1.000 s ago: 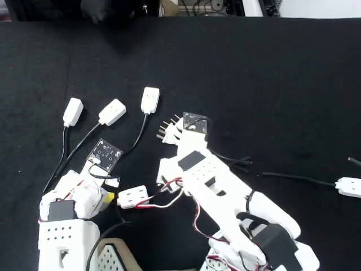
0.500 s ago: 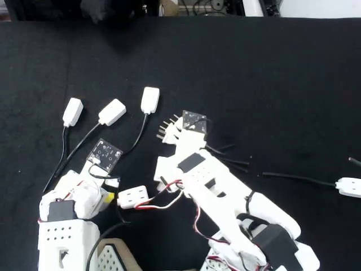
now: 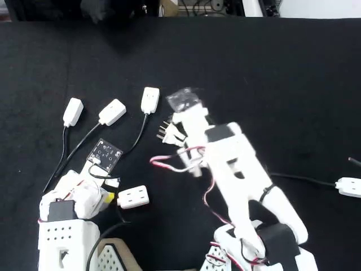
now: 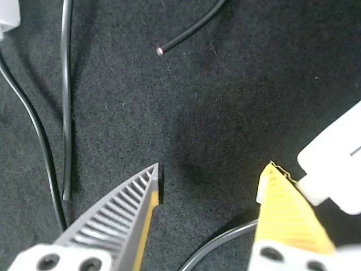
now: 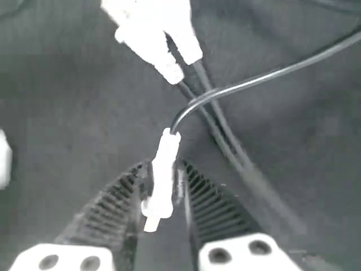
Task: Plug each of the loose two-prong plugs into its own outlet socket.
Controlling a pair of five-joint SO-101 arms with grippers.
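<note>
The right jaws are closed on a white two-prong plug, and its black cable curves away from the plug's far end. The right wrist view shows this grip. The high view shows the prongs of other plugs projecting beside the arm, near the nearest socket. The left jaws are partly open and hold nothing above the black desk. A second socket lies just beside the yellow jaw.

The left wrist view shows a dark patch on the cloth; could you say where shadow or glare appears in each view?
Left wrist view: soft shadow on the cloth between the open jaws, glare on the white socket. Right wrist view: the white connectors ahead and the plug in the jaws glare. High view: even light, no strong shadows.
</note>
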